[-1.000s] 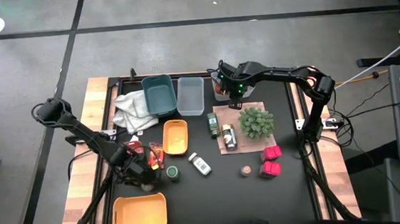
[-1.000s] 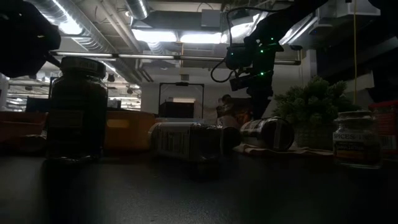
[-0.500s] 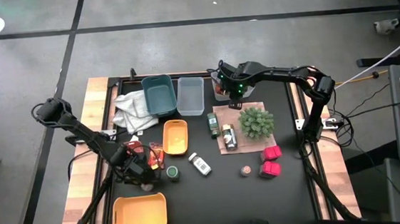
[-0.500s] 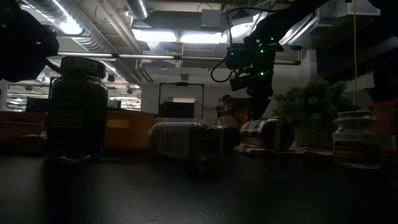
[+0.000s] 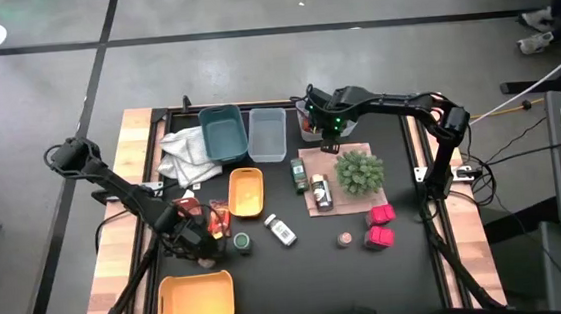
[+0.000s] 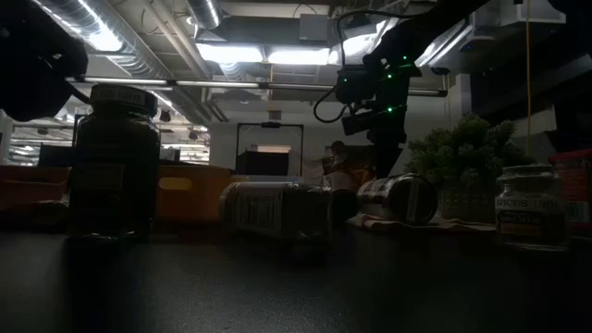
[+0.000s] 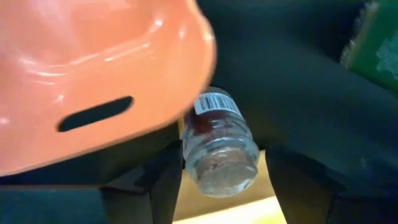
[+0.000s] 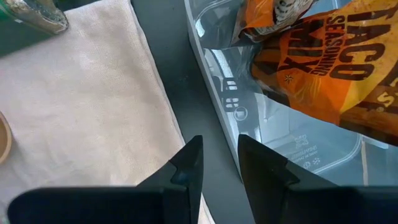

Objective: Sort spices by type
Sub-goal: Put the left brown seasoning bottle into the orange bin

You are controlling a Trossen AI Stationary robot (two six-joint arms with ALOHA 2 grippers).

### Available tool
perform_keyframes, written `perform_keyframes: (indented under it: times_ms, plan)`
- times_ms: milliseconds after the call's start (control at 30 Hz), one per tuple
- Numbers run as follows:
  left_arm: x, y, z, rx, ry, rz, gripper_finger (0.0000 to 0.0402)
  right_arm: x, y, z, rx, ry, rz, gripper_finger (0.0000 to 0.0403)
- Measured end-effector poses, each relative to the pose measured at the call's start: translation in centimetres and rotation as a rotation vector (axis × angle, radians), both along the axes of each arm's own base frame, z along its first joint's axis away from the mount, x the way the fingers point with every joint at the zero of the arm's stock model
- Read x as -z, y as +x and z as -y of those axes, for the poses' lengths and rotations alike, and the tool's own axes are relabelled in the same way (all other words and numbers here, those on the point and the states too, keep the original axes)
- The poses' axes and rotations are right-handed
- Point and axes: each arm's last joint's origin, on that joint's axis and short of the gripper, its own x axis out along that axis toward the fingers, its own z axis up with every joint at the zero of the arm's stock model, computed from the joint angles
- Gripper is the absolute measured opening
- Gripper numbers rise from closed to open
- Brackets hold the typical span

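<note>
On the table (image 5: 402,167), two bins (image 5: 223,134) stand side by side at the back, with a cloth (image 5: 186,154) to their left. In front of them lies a small tray (image 5: 246,192); a larger tray (image 5: 197,301) sits at the front left corner. The plant (image 5: 360,171) stands right of centre on a mat (image 5: 311,160), two boxes (image 5: 378,226) before it. A bottle (image 5: 281,230) lies near the middle, with what seems a jar (image 5: 240,243) to its left.

floor (image 5: 279,7): grey, dark lines | ceiling (image 6: 139,55): ducts, strip lights (image 6: 268,54) | table (image 5: 401,158): black top
</note>
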Motion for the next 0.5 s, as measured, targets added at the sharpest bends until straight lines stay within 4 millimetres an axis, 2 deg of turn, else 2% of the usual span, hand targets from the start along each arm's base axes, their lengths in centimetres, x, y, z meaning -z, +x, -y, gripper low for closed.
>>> perform_keyframes:
  times_ms: [333,500]
  plan:
    - [-0.02,0.04,0.09,0.033,0.004,0.017,0.0208,0.00,0.00,0.00,0.000,0.000,0.000,0.0101]
    - [0.61,0.29,0.27,0.068,0.025,0.009,0.0208,0.00,-0.01,0.00,0.000,0.000,-0.001,0.0101]
